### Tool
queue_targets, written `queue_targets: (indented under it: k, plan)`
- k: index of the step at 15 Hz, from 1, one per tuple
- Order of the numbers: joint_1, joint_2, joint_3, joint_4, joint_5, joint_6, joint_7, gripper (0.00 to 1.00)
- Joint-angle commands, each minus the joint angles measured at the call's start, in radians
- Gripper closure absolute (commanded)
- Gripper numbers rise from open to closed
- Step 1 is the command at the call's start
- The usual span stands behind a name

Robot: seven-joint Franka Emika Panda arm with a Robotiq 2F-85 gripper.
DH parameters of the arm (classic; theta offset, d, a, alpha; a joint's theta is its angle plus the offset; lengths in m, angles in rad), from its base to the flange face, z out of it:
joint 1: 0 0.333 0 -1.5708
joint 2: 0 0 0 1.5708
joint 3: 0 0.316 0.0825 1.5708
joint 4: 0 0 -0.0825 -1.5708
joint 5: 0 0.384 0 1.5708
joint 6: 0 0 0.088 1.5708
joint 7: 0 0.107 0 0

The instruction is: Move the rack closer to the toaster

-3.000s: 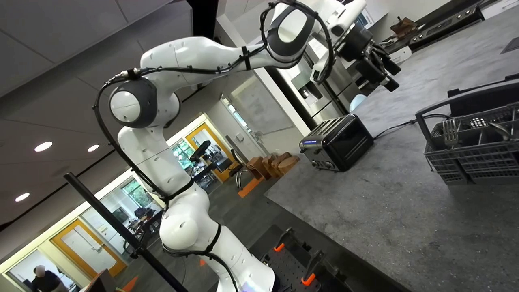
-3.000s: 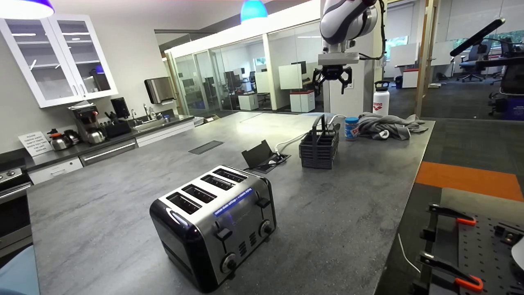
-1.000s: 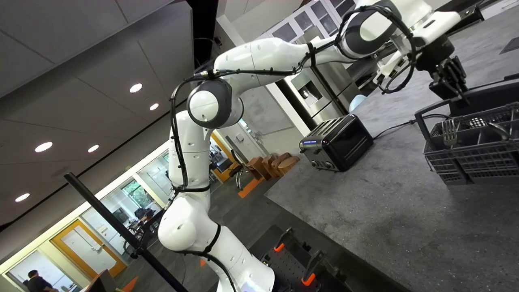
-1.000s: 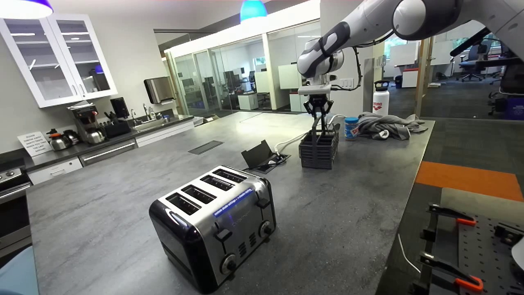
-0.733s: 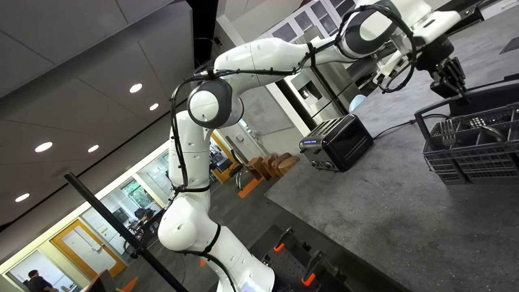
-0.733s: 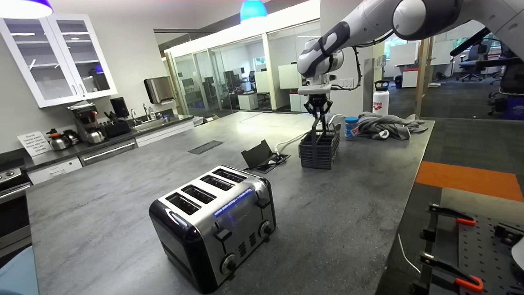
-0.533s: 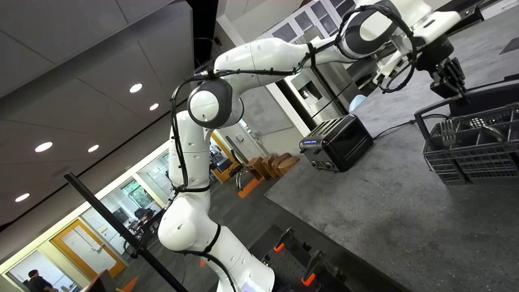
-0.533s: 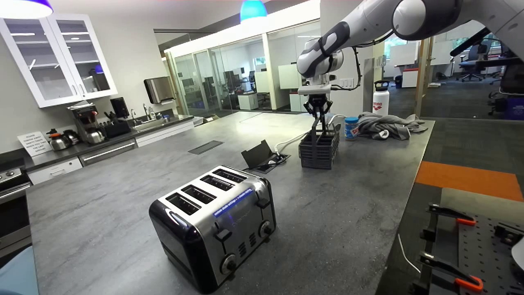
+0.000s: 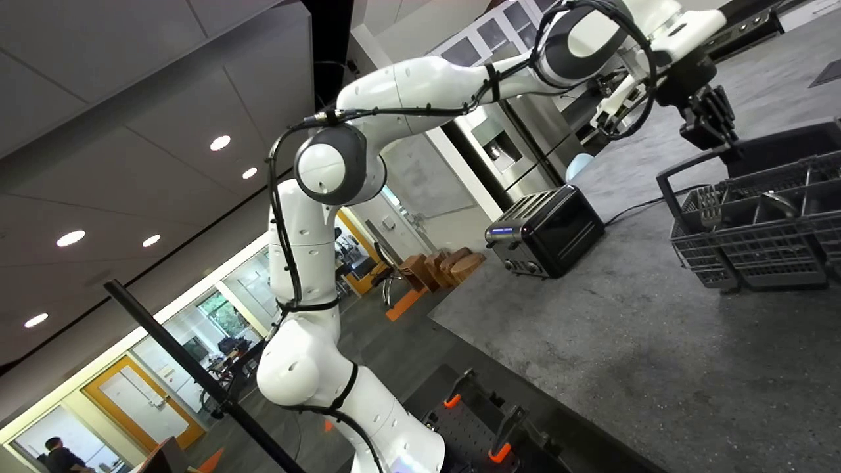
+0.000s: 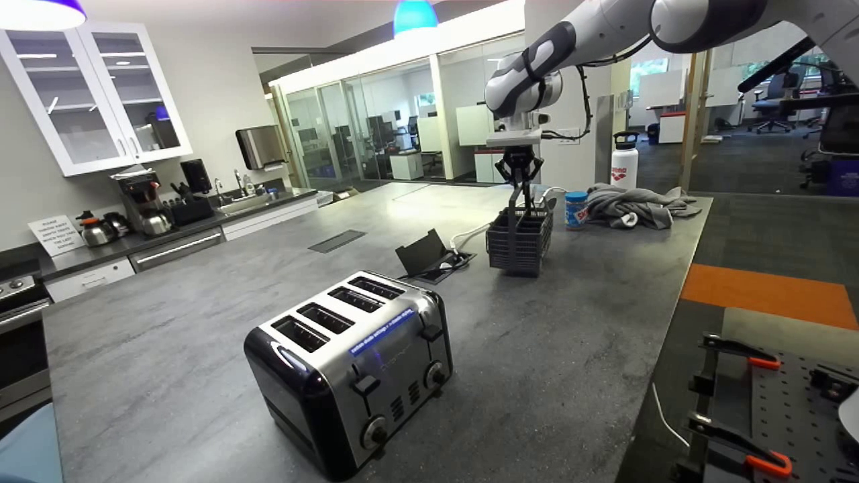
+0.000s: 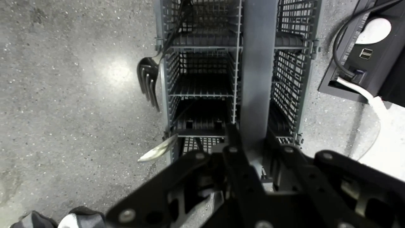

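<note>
Gripping the arched grey handle of the dark grey, rectangular, grid-sided rack, our black two-fingered pincer is clamped on it, a finger against each side. In the wrist view we see that handle run from 12 o'clock down to the pincer, the rack's compartments on both sides of it. We find a silvery metal fork slanting out past the rim at 10 o'clock from the pincer, and a shiny curved metal utensil jutting out at 9 o'clock. The rack looks roughly upright over the grey, stone-patterned tabletop; whether its base touches, we cannot tell.

In an exterior view we have the boxy four-slot toaster, silvery steel with glossy black ends, standing at 8 o'clock from the rack and apart from it. A black outlet box with a raised flap lies near the rack at 9 o'clock. At 2 o'clock, just beside the rack, sits a small blue-lidded jar, and nearer 3 o'clock, beyond it, a crumpled dark grey cloth. Our white jointed arm stretches in from 1 o'clock and holds the pincer over the rack.
</note>
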Motion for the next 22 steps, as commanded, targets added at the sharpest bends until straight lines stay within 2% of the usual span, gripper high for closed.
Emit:
queue_targets:
  k: [1, 7, 14, 19, 22]
  plan:
    - [0.038, -0.131, -0.005, -0.121, -0.014, -0.009, 0.017, 0.95]
    - [0.126, -0.279, -0.009, -0.326, -0.034, 0.054, 0.051, 0.95]
    - [0.234, -0.429, -0.001, -0.589, -0.092, 0.223, 0.232, 0.95]
    - [0.284, -0.498, 0.021, -0.693, -0.171, 0.253, 0.38, 0.95]
    - [0.288, -0.518, 0.053, -0.72, -0.169, 0.229, 0.402, 0.95]
